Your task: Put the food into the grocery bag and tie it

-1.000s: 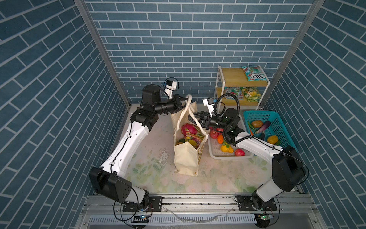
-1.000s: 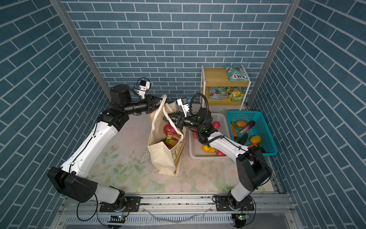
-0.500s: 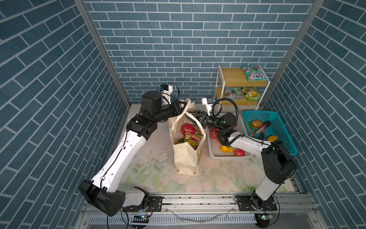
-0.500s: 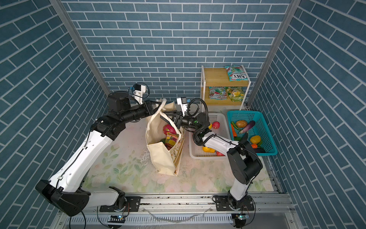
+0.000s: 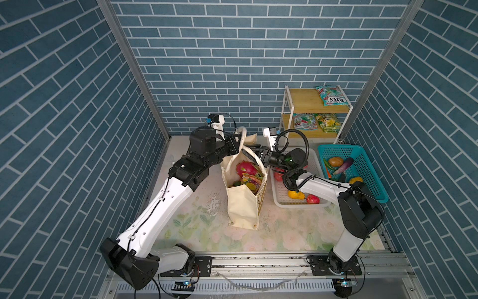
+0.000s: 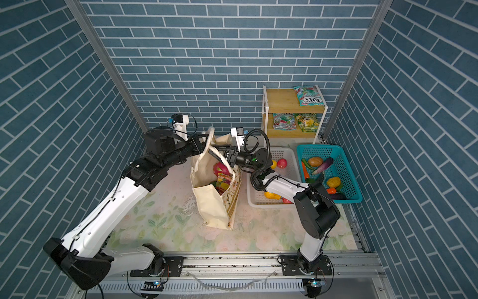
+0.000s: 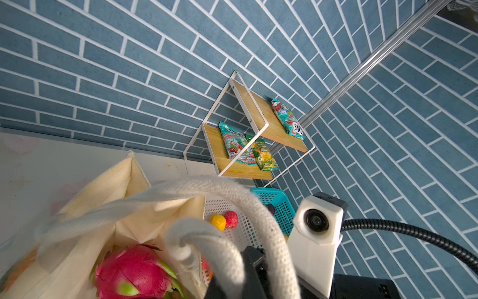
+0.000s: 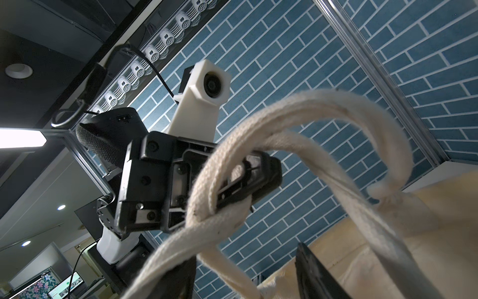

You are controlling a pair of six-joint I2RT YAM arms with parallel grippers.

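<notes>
Blue brick walls enclose a floral worktop (image 5: 196, 222) where the grocery bag (image 5: 243, 204) stands upright at centre, a dragon fruit (image 5: 245, 168) and snack packets (image 5: 252, 180) inside. Left hand (image 8: 258, 176) is clamped on one rope handle (image 8: 323, 111) above the bag's mouth. The right hand (image 5: 252, 153) faces it, jaws apart at the crossed strands, gripping nothing. Two risks look plain: a loose strand could slide away before those jaws close, undoing the tie, and a hard pull from the left could tip the tall, soft bag and spill its load toward the white basket (image 5: 313, 155).
</notes>
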